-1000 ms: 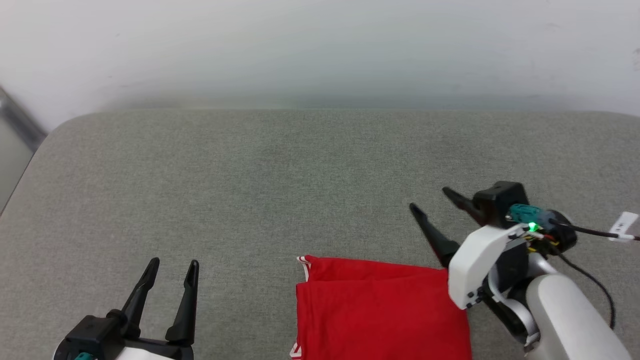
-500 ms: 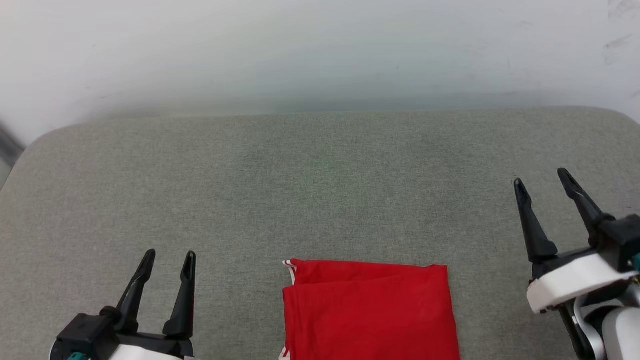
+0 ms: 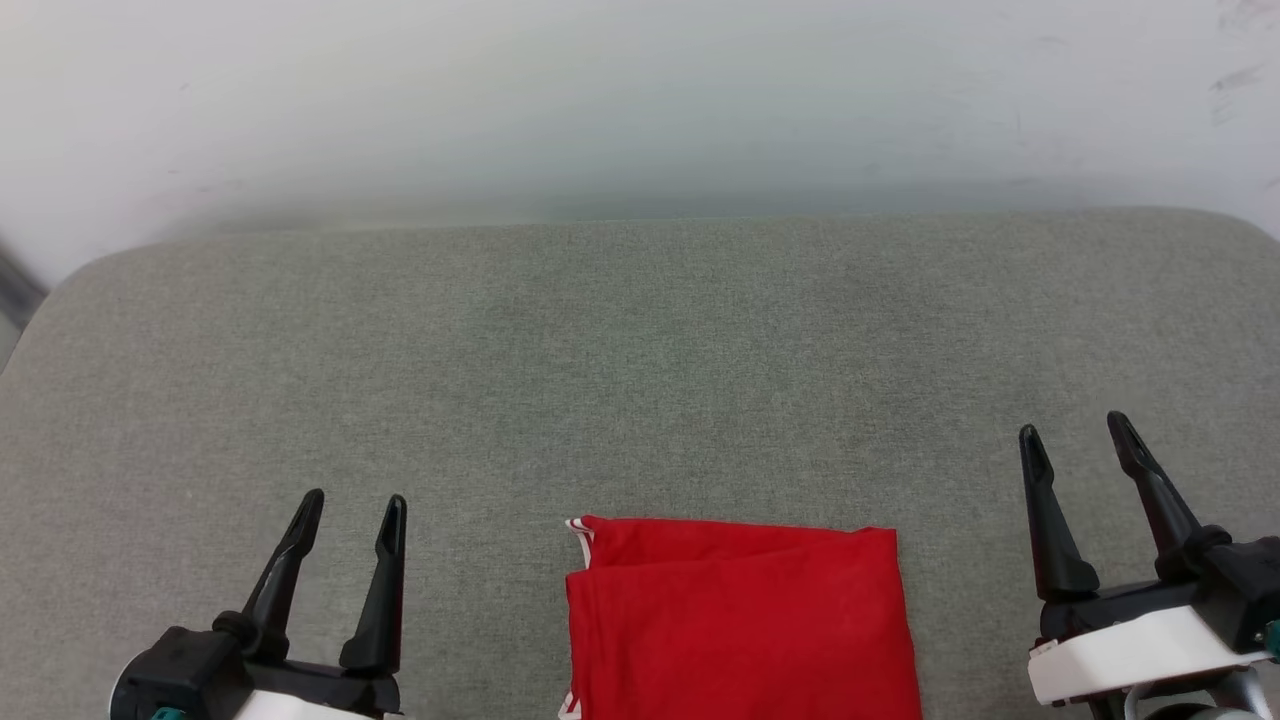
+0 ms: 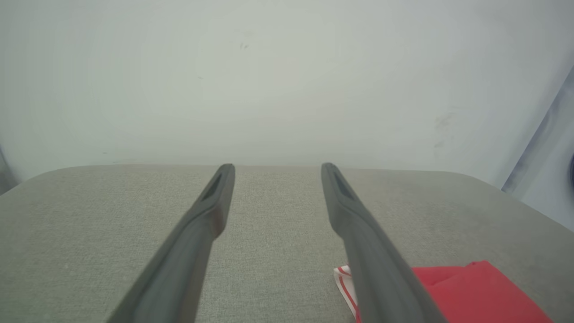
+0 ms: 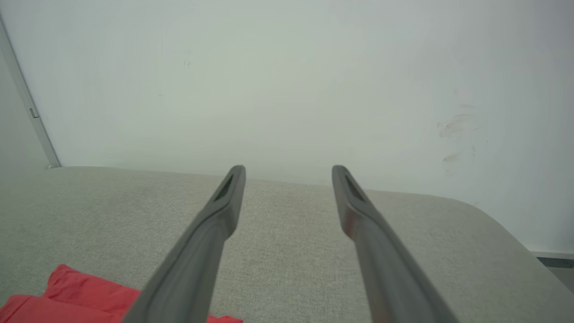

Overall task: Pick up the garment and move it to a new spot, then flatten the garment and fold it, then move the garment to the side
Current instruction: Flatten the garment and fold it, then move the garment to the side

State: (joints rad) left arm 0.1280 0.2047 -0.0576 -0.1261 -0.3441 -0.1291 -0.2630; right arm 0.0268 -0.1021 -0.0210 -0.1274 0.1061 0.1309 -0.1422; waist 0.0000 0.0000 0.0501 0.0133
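Note:
The garment point(image 3: 740, 625) lies folded into a red rectangle at the near middle of the grey surface, with red-white striped trim showing at its left edge. It also shows as a red corner point(image 4: 475, 291) in the left wrist view and a red fold point(image 5: 67, 294) in the right wrist view. My left gripper point(image 3: 350, 510) stands open at the lower left, well left of the garment, with nothing between its fingers. My right gripper point(image 3: 1075, 440) stands open at the lower right, clear of the garment's right edge, also empty.
The grey fabric-covered surface point(image 3: 640, 350) has rounded far corners and ends at a pale wall point(image 3: 640, 100). A dark strip point(image 3: 15, 290) runs down beside the far left corner.
My right gripper has swung away from the garment's far right corner to the right and drawn back toward me. The head view shifted slightly. The garment lies as before.

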